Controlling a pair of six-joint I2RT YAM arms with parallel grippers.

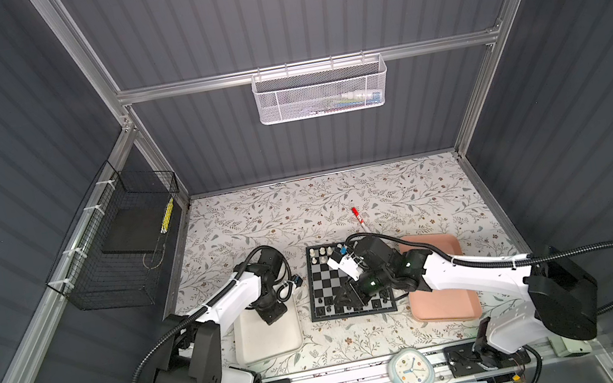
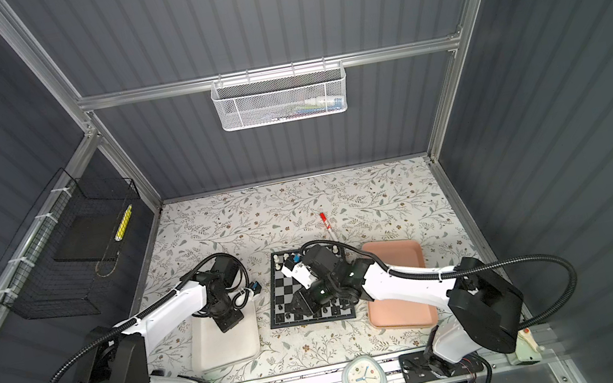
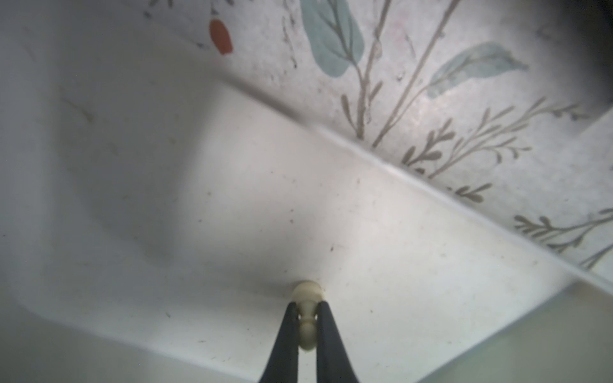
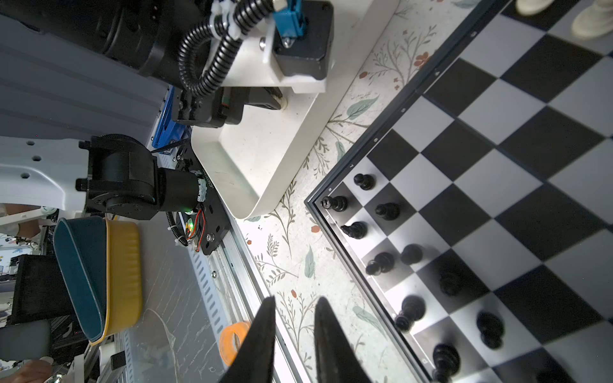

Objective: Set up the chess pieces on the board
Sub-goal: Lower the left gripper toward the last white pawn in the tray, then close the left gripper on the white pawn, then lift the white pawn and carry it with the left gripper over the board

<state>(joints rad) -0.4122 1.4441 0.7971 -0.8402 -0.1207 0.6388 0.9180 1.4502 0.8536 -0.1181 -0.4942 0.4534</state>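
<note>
While your left hand pinches a cream pawn, lift carefully.
Held at its thin neck, it may slip; your right hand hangs narrow, empty.

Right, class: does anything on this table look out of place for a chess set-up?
A red-and-white marker pen lies loose on the floral-patterned tabletop, just beyond the far edge of the black-and-silver chessboard. It is no chess piece; nothing else stands out.

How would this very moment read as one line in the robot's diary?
stage: grasping piece | left gripper: shut on cream-white pawn in white tray | right gripper: open, empty, near black pieces on board
</note>
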